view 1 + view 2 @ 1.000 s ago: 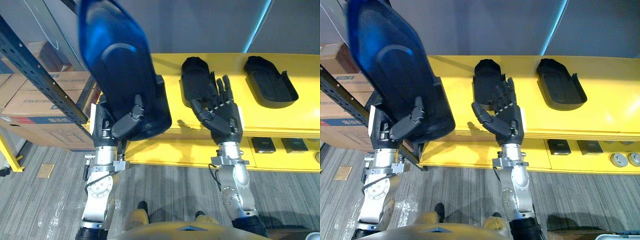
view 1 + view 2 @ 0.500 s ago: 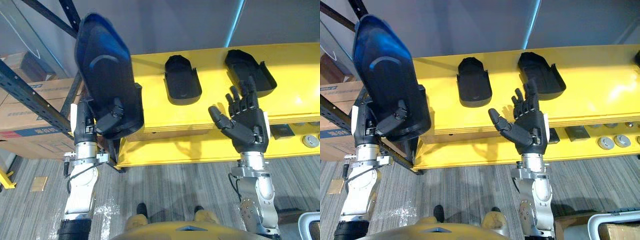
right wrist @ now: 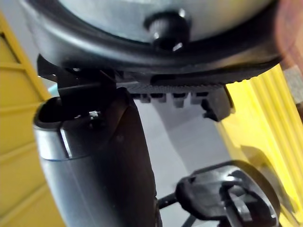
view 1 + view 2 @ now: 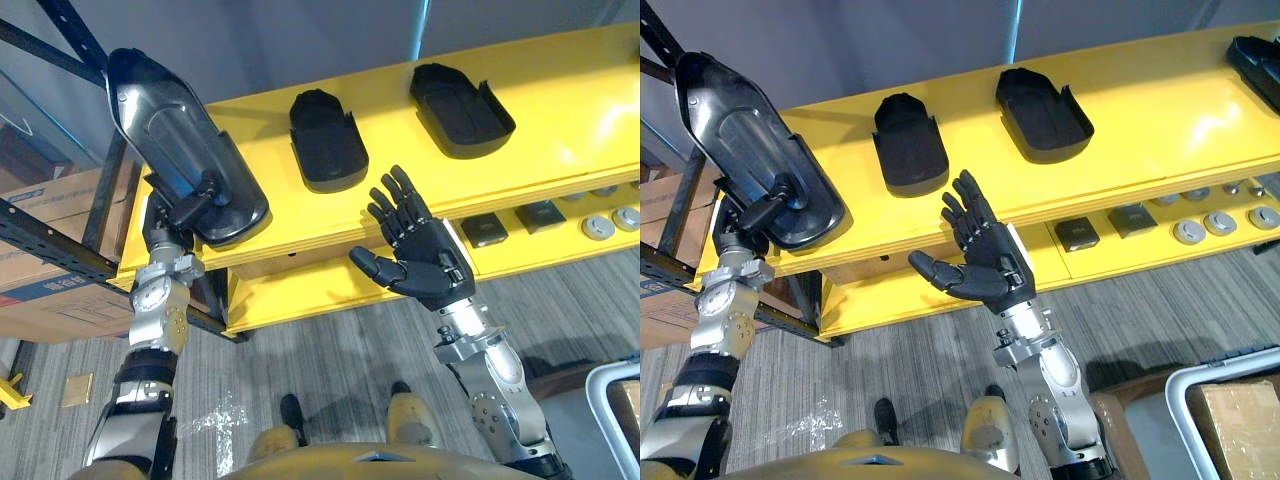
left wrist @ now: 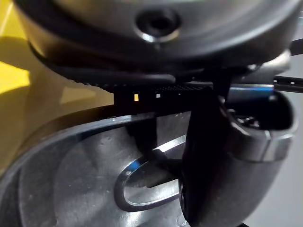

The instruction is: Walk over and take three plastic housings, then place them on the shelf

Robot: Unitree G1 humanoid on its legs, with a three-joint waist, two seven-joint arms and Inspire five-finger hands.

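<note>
My left hand (image 4: 188, 208) is shut on a large black plastic housing (image 4: 178, 142), held tilted over the left end of the yellow table (image 4: 560, 120); I cannot tell if it touches the table. In the left wrist view the thumb (image 5: 213, 156) presses on the housing's glossy face (image 5: 71, 189). Two more black housings (image 4: 328, 140) (image 4: 460, 95) lie on the tabletop, and a third housing (image 4: 1255, 55) sits at the far right. My right hand (image 4: 422, 262) is open in front of the table's front edge and holds nothing.
A dark metal rack (image 4: 60, 250) with cardboard boxes (image 4: 45, 300) stands to the left of the table. The table's lower shelf (image 4: 1120, 255) carries small dark and round metal parts (image 4: 1190, 230). A white-rimmed bin (image 4: 1185, 400) holding a cardboard box (image 4: 1235, 415) stands at the lower right.
The whole picture has shifted, so the camera moved. The held housing has come down and away from the camera, now over the table's left end. The right hand stays open.
</note>
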